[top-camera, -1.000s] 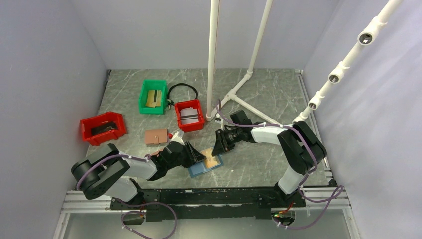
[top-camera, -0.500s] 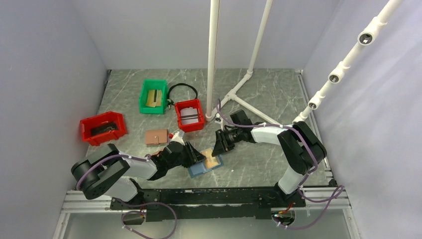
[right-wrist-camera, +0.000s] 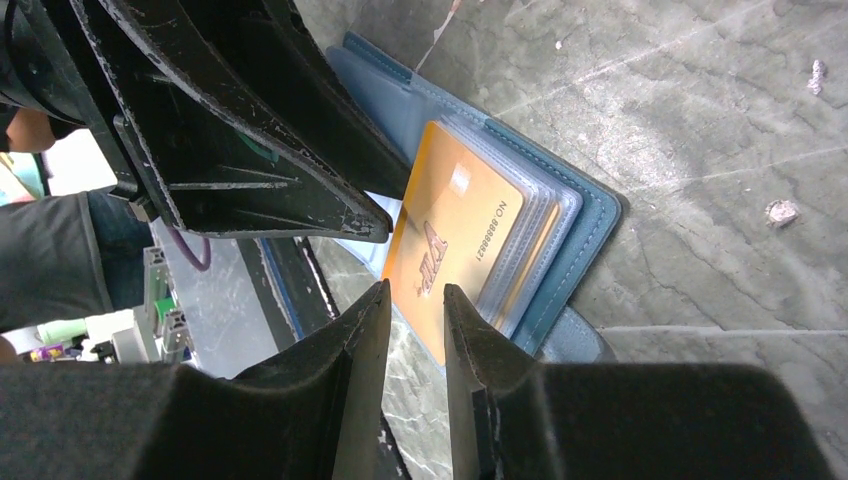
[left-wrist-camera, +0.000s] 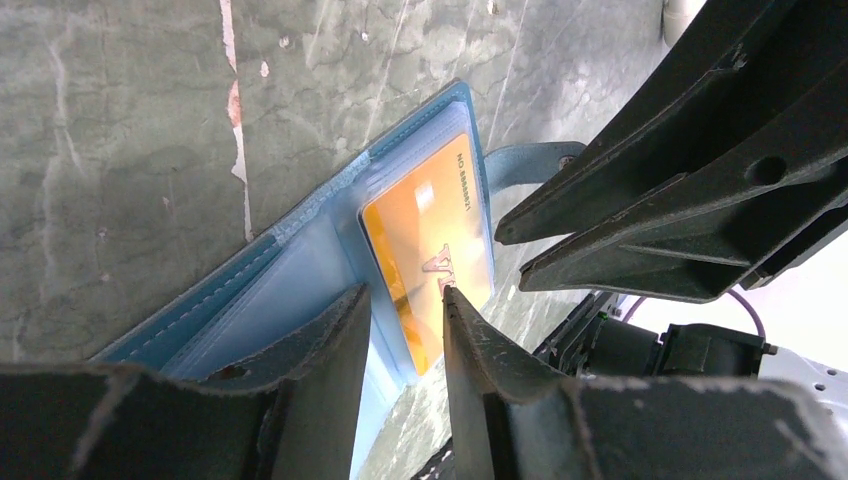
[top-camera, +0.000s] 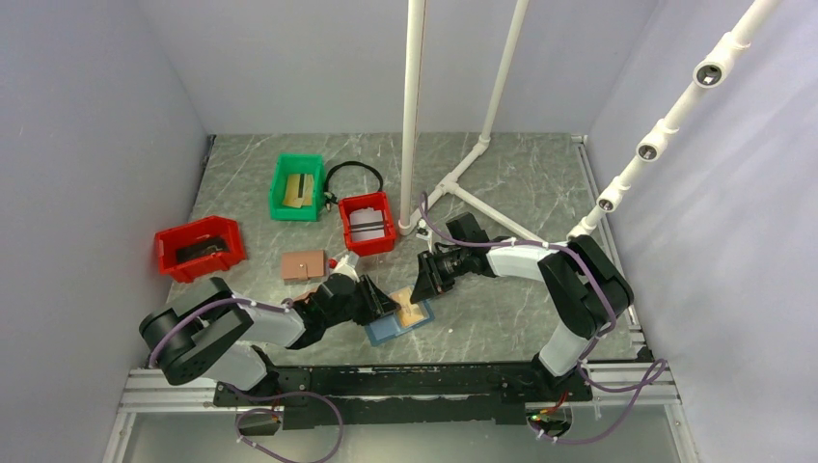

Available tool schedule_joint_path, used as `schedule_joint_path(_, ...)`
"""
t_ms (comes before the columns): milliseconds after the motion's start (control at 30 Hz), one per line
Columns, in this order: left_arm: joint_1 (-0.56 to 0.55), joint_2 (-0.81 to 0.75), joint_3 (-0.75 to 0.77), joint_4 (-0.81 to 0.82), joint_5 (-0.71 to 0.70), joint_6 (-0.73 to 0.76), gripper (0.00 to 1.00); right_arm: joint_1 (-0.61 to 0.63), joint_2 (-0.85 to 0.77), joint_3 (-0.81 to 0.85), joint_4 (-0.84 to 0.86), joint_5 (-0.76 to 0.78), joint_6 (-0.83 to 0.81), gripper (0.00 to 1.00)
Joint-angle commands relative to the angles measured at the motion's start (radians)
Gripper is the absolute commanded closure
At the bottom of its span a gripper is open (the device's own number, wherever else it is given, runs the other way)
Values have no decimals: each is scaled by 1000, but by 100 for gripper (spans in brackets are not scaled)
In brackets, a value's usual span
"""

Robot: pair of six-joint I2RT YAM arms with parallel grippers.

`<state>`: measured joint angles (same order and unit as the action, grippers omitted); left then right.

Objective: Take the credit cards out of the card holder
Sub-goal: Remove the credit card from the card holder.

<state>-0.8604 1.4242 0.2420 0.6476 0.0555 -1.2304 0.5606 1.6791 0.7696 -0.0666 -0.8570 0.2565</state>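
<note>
The blue card holder (top-camera: 386, 331) lies open on the table near the front edge. A gold credit card (top-camera: 411, 311) lies inside its clear pockets. The thin edge of another credit card (right-wrist-camera: 531, 268) shows inside the clear pockets. My left gripper (top-camera: 384, 302) hangs low over the holder's left half, slightly open, with the card's edge seen through the gap (left-wrist-camera: 405, 297). My right gripper (top-camera: 422, 287) comes from the right, also narrowly open, its tips (right-wrist-camera: 415, 290) close to the card's edge without clamping it.
A brown wallet (top-camera: 303, 264) lies behind the left arm. A red bin (top-camera: 200, 248), a green bin (top-camera: 297, 186) and a smaller red bin (top-camera: 368, 223) stand behind, with a black cable (top-camera: 353, 174). A white pipe frame (top-camera: 413, 116) rises mid-table.
</note>
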Motion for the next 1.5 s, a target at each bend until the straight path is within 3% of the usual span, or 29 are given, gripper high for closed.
schedule_joint_path(0,1,13,14,26,19,25,61,2,-37,23,14,-25,-14,72)
schedule_joint_path(1467,1,20,8,68,35,33,59,1,-35,23,16,-56,-19,71)
